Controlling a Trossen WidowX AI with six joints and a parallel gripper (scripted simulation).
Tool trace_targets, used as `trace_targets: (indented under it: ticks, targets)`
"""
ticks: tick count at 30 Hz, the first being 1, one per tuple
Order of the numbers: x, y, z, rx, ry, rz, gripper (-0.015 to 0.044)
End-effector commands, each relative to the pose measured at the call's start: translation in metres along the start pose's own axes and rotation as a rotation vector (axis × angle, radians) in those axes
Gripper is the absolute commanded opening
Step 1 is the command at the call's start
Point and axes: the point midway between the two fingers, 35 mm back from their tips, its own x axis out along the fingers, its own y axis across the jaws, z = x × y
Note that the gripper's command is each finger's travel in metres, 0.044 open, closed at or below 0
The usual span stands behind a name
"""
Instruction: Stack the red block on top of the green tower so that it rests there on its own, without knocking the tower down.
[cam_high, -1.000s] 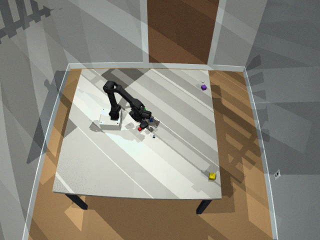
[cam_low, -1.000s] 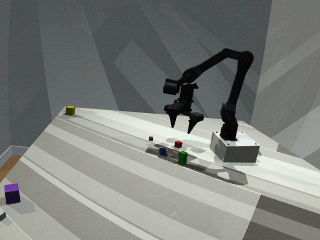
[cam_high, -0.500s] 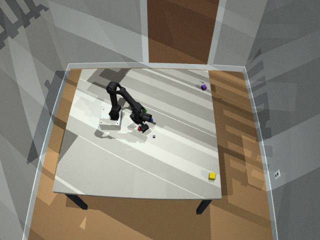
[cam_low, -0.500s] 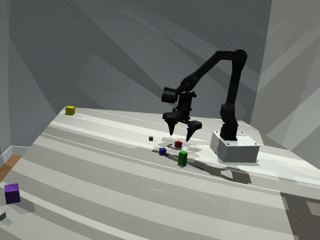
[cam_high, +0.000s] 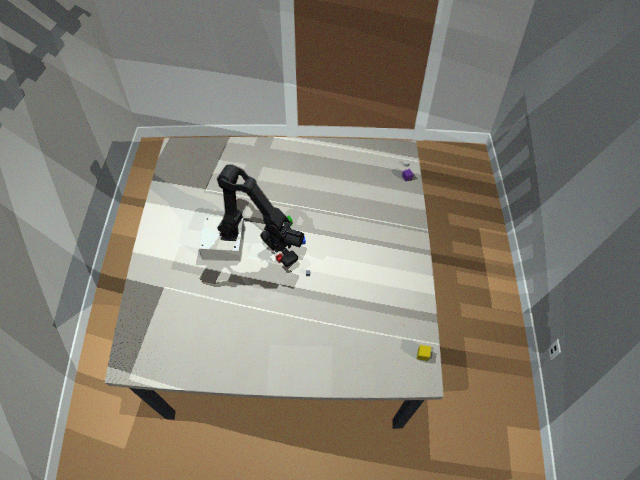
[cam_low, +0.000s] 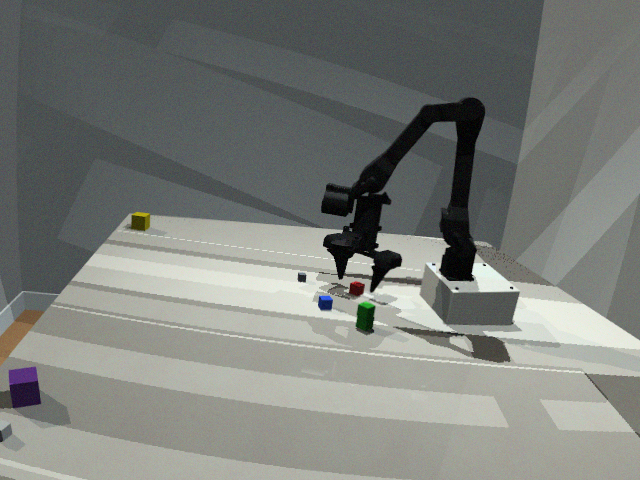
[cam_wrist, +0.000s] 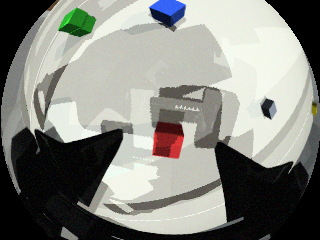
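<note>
The red block lies on the table. My gripper is open and hangs straight over it, a finger on each side, the tips just above the block's height and apart from it. In the top view the gripper's body partly covers the block. The green tower stands upright a short way off, taller than one block. In the top view only its top shows behind the arm.
A blue block lies near the tower. A small dark cube lies beside the gripper. A yellow block and a purple block sit at far corners. The arm's white base stands close by.
</note>
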Motion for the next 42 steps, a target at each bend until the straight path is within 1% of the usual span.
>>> trace_targets:
  ticks: [1,22,36,42]
  targets:
    - [0.0092,0.0022,-0.0025,0.005,0.011,0.007,0.044]
    - [0.011,0.0024,-0.0026,0.005,0.011,0.007,0.044]
    - [0.011,0.0024,-0.0026,0.005,0.011,0.007,0.0072]
    - [0.011,0.0024,-0.0026,0.005,0.011,0.007,0.0032]
